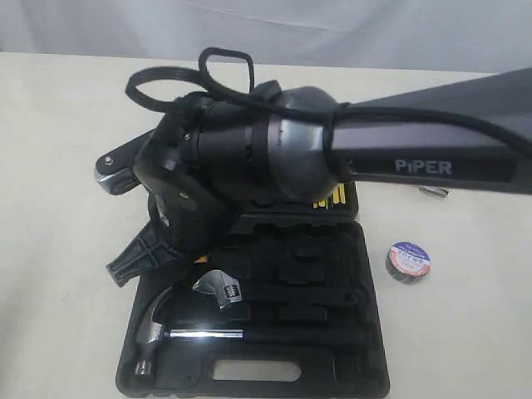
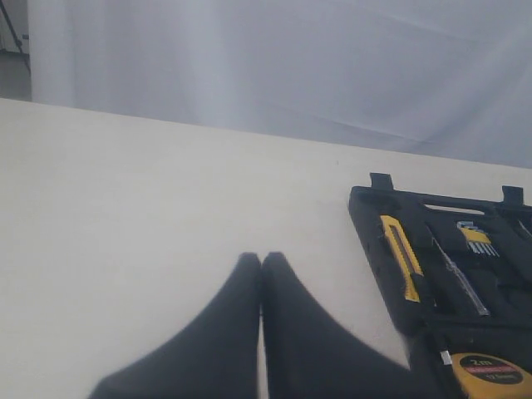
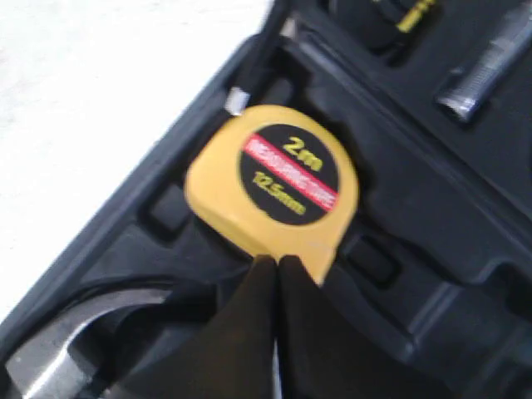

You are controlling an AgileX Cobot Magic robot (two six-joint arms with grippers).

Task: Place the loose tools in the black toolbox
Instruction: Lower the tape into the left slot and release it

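The black toolbox (image 1: 366, 332) lies open on the table. My right arm reaches across it, and my right gripper (image 1: 125, 268) hangs over its left edge. In the right wrist view, that gripper (image 3: 277, 262) is shut and empty, its tips at the corner of the yellow 2m tape measure (image 3: 270, 187), which lies inside the toolbox (image 3: 416, 216). The utility knife (image 2: 401, 256) sits in a slot of the far half (image 2: 366, 216), with the tape measure (image 2: 486, 371) nearer. The tape roll (image 1: 409, 259) lies on the table to the right. My left gripper (image 2: 262, 259) is shut over bare table. The pliers are out of view.
A silver claw hammer (image 1: 158, 332) and an adjustable wrench (image 1: 220, 291) rest in the near half. A slim metal tool (image 2: 455, 270) lies beside the knife. A small silver object (image 1: 432, 192) lies beyond the right arm. A dark-and-silver thing (image 1: 112, 172) shows behind the wrist.
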